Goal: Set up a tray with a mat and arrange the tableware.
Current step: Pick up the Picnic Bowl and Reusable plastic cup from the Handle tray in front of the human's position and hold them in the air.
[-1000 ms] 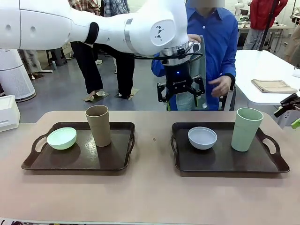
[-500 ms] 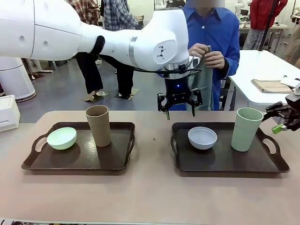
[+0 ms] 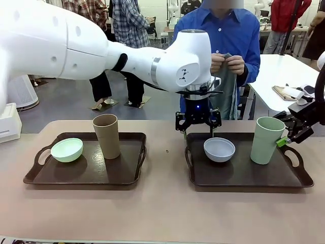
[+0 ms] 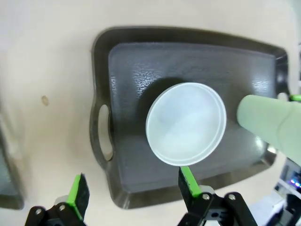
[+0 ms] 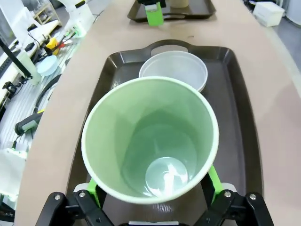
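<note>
Two dark trays lie on the table. The left tray (image 3: pixel 84 175) bears a mint green bowl (image 3: pixel 67 149) and a tan cup (image 3: pixel 106 135). On the right tray (image 3: pixel 244 184) are a grey-blue bowl (image 3: pixel 219 149) and a pale green cup (image 3: pixel 267 140). My left gripper (image 3: pixel 198 128) hangs open just above the right tray's far left rim; its wrist view has the bowl (image 4: pixel 186 123) a little beyond the fingers (image 4: pixel 188 181). My right gripper (image 3: pixel 288 136) is open at the green cup's right side, its pads on either side of the cup (image 5: pixel 150 141). The person holds a grey-green mat (image 3: pixel 224 94) with both hands.
A white side table (image 3: pixel 284 71) with a folded cloth (image 3: pixel 292 92) stands at the back right. Other people stand behind the table. A white box (image 3: pixel 9 122) sits at the left edge. Bare tabletop (image 3: pixel 162 213) runs along the front and between the trays.
My left gripper has come down and nearer, over the right tray by the bowl. My right gripper has moved left up to the green cup. The person now holds the mat with both hands.
</note>
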`<state>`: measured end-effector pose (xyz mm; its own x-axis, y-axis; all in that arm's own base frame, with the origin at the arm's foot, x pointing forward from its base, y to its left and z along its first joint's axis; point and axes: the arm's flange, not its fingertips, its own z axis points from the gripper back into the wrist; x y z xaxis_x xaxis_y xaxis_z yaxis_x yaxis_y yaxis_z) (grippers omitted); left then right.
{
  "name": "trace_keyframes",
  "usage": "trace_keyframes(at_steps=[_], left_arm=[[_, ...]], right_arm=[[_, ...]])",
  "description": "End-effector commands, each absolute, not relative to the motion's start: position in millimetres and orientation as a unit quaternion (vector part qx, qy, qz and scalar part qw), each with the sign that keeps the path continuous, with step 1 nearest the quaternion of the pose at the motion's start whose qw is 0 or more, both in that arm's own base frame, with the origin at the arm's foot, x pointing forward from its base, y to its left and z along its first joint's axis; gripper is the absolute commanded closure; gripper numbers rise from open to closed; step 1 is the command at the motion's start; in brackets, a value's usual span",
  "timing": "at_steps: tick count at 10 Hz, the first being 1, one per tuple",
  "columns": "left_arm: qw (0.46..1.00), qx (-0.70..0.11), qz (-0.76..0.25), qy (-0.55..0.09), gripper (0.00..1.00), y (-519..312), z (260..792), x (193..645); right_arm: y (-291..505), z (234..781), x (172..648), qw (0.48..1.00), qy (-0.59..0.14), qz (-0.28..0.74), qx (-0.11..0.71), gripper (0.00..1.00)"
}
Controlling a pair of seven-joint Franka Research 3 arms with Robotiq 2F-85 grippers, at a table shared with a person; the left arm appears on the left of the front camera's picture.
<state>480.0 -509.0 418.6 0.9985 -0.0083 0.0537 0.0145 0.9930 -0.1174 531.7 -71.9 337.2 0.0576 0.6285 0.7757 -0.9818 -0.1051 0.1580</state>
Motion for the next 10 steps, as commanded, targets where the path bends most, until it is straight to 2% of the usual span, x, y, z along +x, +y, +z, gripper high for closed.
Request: trace_keyframes(at_steps=[1,5,10], left_arm=[[0.999,-0.036,0.01,-0.036,0.0,-523,420,488],[0.998,-0.061,-0.01,-0.023,0.0,-545,402,499],[0.999,-0.038,-0.034,0.013,0.0,-555,367,514]], right_arm=[[-69,327,529,0.634,-0.219,0.638,0.379,0.0],[-60,318,531,0.633,-0.211,0.64,0.38,0.0],[-57,311,533,0.643,-0.193,0.635,0.382,0.0]])
